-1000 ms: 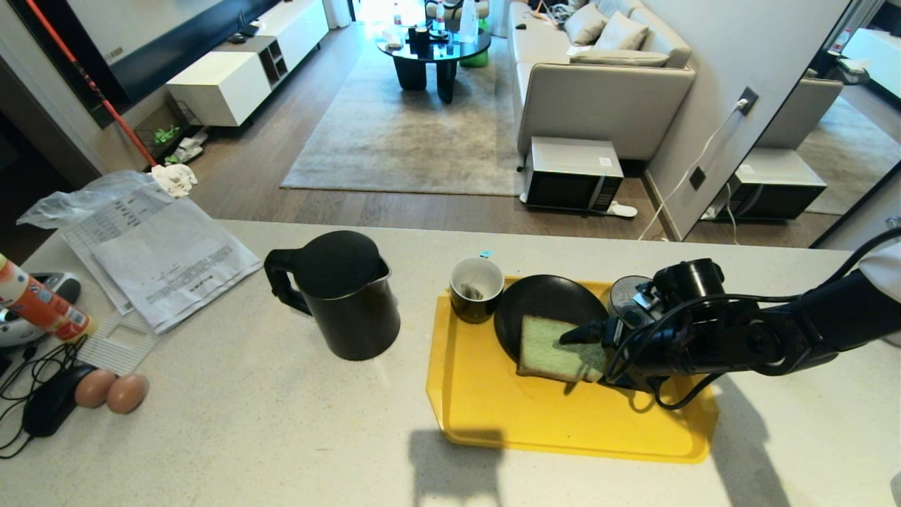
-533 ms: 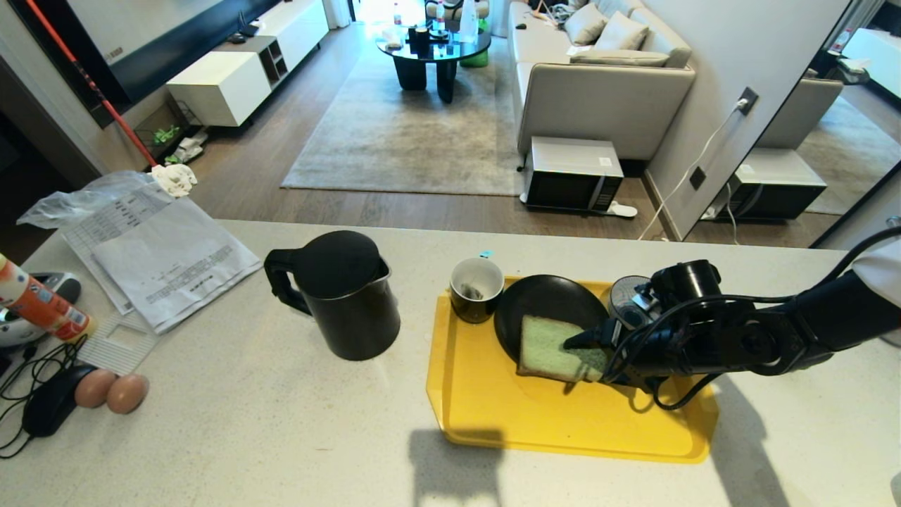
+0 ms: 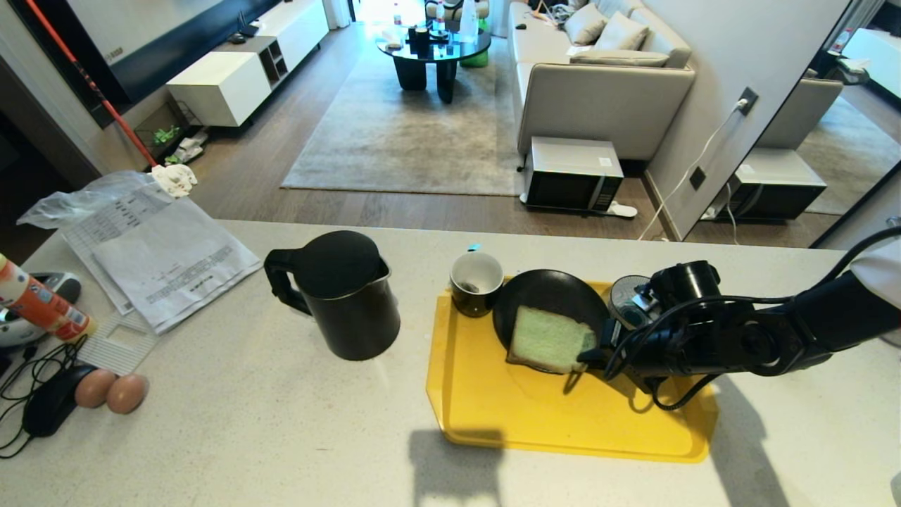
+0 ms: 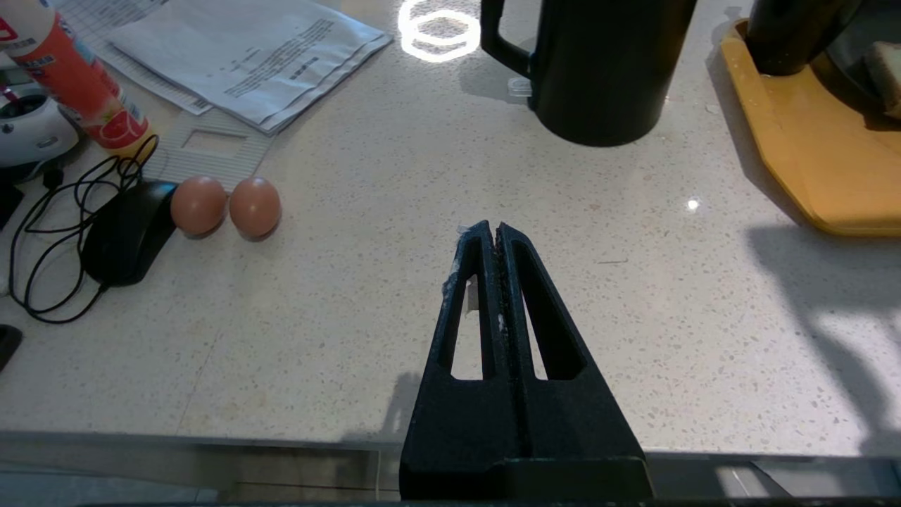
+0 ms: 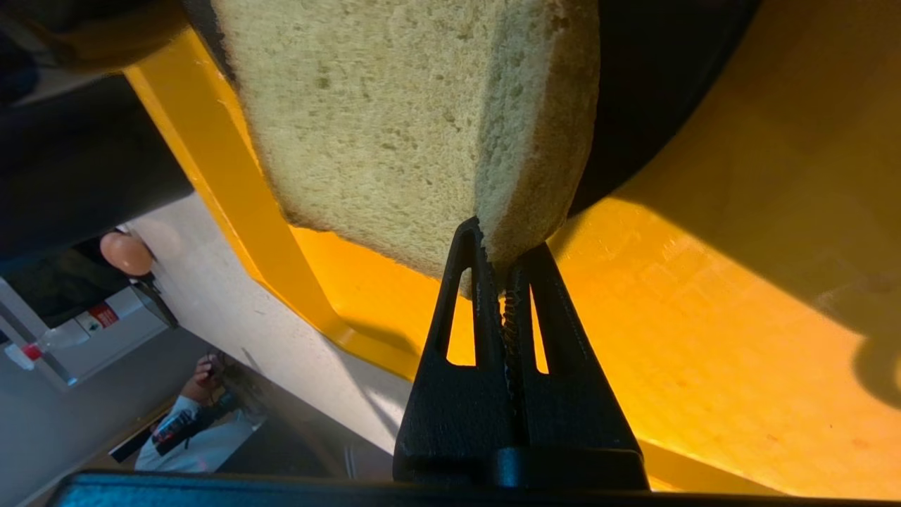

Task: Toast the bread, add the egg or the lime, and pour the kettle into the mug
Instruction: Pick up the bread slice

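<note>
The pale green bread (image 3: 545,339) lies half on a black plate (image 3: 549,292) on the yellow tray (image 3: 493,415). My right gripper (image 3: 586,355) is shut on the slice's right near corner; in the right wrist view its fingers (image 5: 503,243) pinch the bread (image 5: 394,120) by its edge. The black mug (image 3: 476,283) stands at the tray's far left corner, touching the plate. Left of the tray stands the dark kettle (image 3: 345,296), lid shut. My left gripper (image 4: 493,229) hangs shut and empty over the counter's near edge. The lime is out of view.
Two brown eggs (image 3: 112,391) lie together beside a black mouse (image 3: 49,408) at the counter's left. Papers (image 3: 162,253) and an orange bottle (image 3: 42,303) lie farther back. A round grey object (image 3: 628,296) sits behind my right wrist.
My right gripper has shut on the bread's corner. The slice, the plate and the mug have shifted slightly left and away.
</note>
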